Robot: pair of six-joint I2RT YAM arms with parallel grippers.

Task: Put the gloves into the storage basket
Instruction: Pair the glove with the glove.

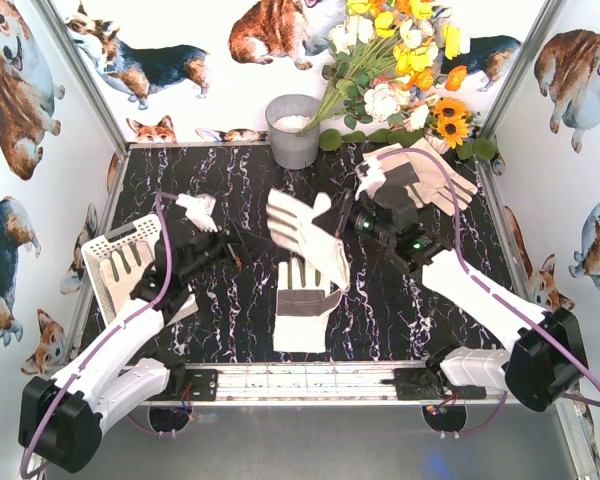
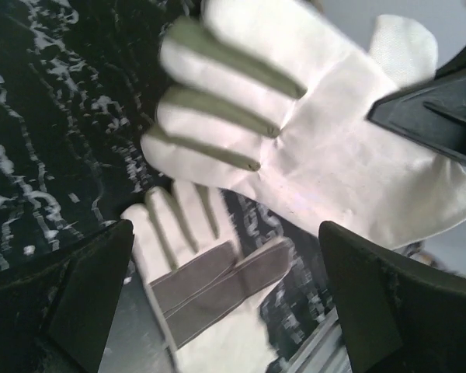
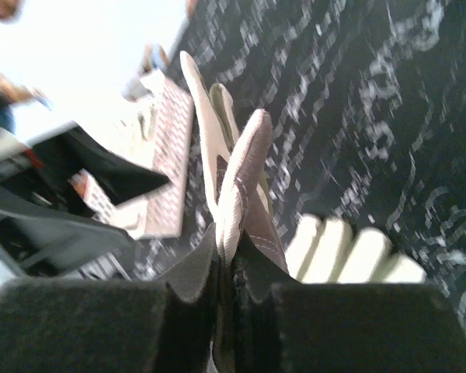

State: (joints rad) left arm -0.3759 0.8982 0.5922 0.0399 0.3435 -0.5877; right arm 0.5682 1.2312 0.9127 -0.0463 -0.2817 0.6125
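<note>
The white storage basket (image 1: 108, 250) sits at the left edge of the table (image 1: 220, 320); just right of it my left gripper (image 1: 235, 245) stands with jaws wide apart, holding nothing. At centre a glove (image 1: 305, 232) hangs over a second glove (image 1: 305, 300) lying flat, clamped in my right gripper (image 1: 352, 225). I'd carry it high and leftward, over the left arm (image 1: 130, 340), releasing only above the basket.

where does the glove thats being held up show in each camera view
Top external: lifted glove at centre, held by the right end effector.
Left wrist: lifted glove fills the upper middle, fingers pointing left.
Right wrist: lifted glove edge-on at centre, pinched in the right end effector.
Shared landmark: the flat glove lying near it, seen in all three.
</note>
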